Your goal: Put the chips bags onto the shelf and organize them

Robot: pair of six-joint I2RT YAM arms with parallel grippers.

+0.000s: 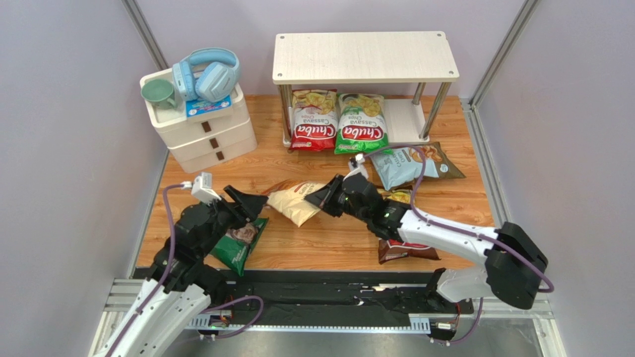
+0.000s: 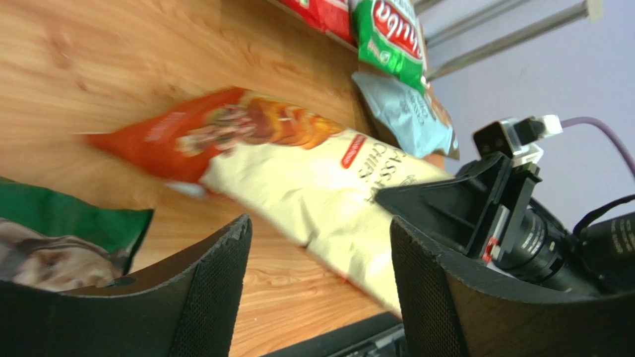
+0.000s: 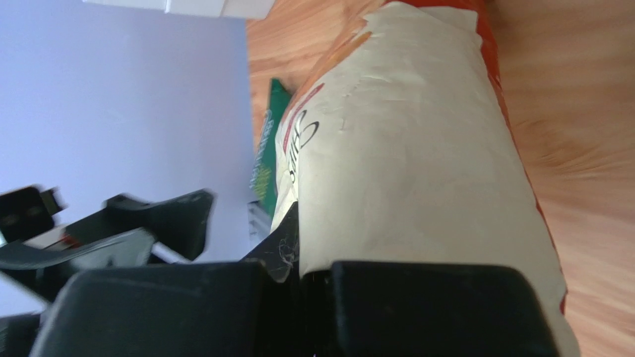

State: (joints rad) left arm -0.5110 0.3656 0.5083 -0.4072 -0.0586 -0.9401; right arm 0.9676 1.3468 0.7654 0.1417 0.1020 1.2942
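Cream bag (image 1: 297,202): seen held in the air above the middle of the table, well short of the shelf (image 1: 365,56).
Right gripper (image 1: 316,199): clamped tight on the bag's right-hand edge. The flat seam is probably chosen because the puffed body would slip or be crushed.
Left gripper (image 1: 253,204): jaws spread wide, nothing held, poised just beside the bag's orange end, so only one arm has hold of it.
Dark green bag (image 1: 238,245): left on the table under the left arm.
Lower board: red bag (image 1: 313,123) and green bag (image 1: 361,123) are laid side by side, with space kept at the right.
Light blue bag (image 1: 400,165): on the table, just in front of the shelf.
Next, as judged: the cream bag is to be carried to the shelf by the right arm.
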